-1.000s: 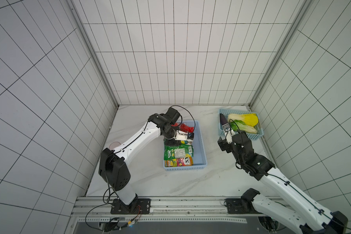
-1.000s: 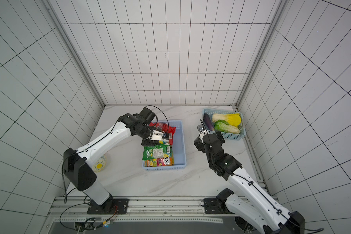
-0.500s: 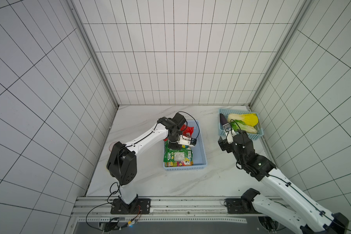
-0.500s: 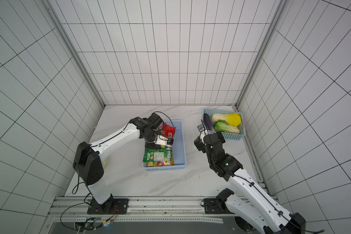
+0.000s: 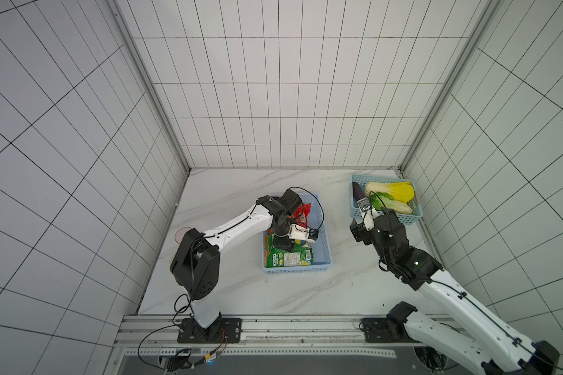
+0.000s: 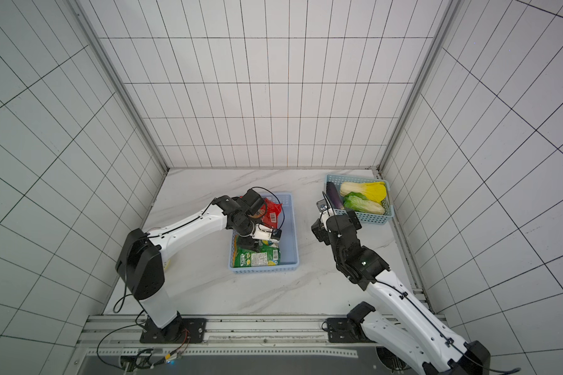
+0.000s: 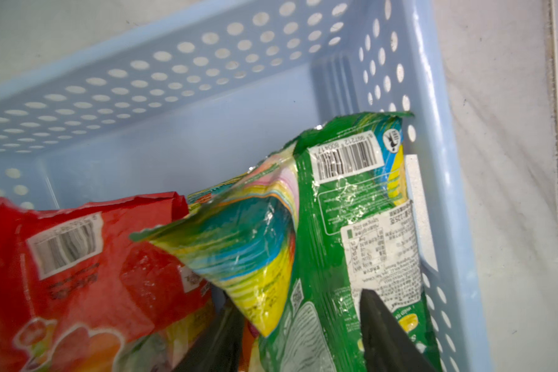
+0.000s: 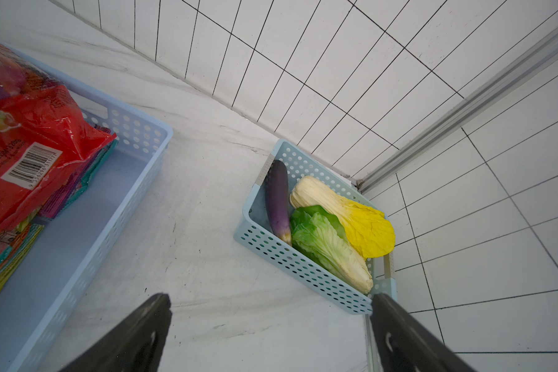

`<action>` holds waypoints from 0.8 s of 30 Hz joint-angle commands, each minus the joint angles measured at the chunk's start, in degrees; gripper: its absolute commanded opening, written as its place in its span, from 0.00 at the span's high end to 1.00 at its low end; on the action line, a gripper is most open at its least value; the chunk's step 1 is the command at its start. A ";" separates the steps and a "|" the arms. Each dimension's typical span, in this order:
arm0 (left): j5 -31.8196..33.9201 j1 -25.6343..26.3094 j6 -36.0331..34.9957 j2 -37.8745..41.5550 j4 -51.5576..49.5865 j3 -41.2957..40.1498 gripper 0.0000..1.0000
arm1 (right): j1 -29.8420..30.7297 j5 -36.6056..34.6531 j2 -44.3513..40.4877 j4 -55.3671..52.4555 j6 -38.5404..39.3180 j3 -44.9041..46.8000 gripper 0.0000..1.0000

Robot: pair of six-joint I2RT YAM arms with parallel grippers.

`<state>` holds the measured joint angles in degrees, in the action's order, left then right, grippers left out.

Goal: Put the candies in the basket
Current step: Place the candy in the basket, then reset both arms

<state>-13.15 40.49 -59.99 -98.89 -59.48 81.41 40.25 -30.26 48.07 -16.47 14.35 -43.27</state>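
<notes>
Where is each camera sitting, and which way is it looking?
Top views: high above the front rail, looking down at the whole table; both show the left arm and right arm.
Left wrist: on the left arm, low above the basket, facing the green bag and red bag; its open jaws show.
Right wrist: on the right arm, above the table, facing the back corner and the vegetable basket; its open, empty jaws show.
Shared: both wrist views show the basket and red bag.

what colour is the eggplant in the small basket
Dark purple, paler at one tip. The eggplant shows best in the right wrist view.
</notes>
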 commanded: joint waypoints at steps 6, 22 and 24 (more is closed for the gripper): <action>-1.29 -3.95 9.36 9.37 5.15 1.73 0.14 | 0.44 -0.76 0.06 1.35 0.18 1.37 0.01; -13.01 -31.29 43.63 21.08 21.64 -2.52 0.03 | -0.48 -2.70 1.67 5.24 0.97 2.87 0.01; -9.56 -35.00 49.03 21.89 26.39 -5.44 0.02 | -2.32 -2.18 1.75 7.06 -0.57 3.91 0.01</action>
<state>-24.84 9.10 -22.70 -78.11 -41.82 79.13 39.55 -32.14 49.60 -13.06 14.76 -41.15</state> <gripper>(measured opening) 0.977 0.989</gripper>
